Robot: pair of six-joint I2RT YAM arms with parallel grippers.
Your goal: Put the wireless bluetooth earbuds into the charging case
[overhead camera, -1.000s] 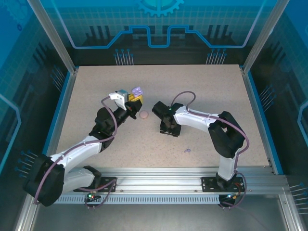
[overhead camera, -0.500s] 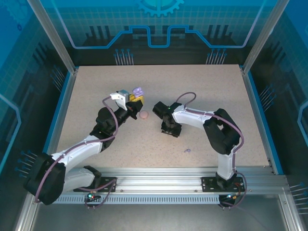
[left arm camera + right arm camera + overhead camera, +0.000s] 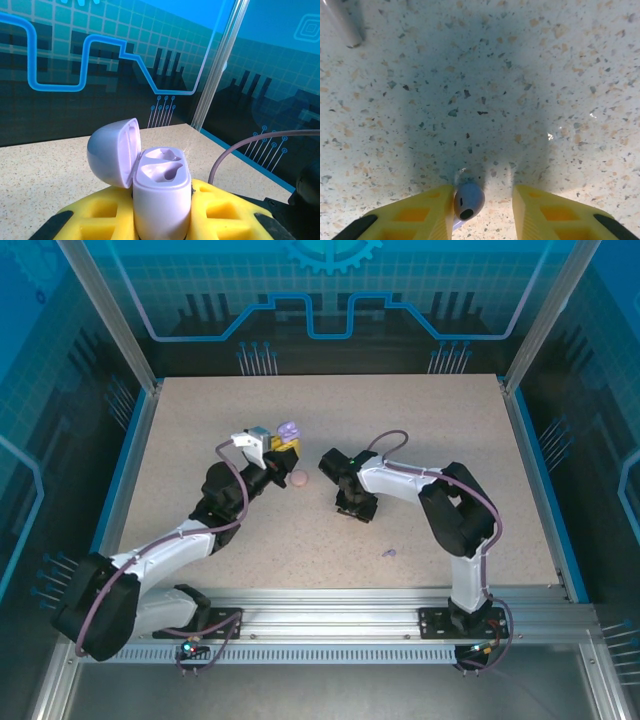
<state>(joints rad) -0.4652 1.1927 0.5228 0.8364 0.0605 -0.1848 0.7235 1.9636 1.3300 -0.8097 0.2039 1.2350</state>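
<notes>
The left pincer (image 3: 160,216) has its yellow, cut-out fingers clamped on the smooth lilac case (image 3: 161,192), held up above the tabletop (image 3: 420,430) left of centre. The case's domed lid (image 3: 112,152) is swung open to the left on its hinge, baring two hollow, rounded wells with nothing in them. Just right of it a small round pink case (image 3: 299,478) lies on the matte, speckled beige surface. Near the centre, the right pincer (image 3: 482,214) points down at the tabletop with its yellow fingers apart. A glossy pale lilac bud (image 3: 468,200), rounded with a dark opening, lies on the tabletop between them, touching the left finger and apart from the right one. A second tiny lilac bud (image 3: 389,553) lies loose on the tabletop, nearer and to the right of that pincer.
</notes>
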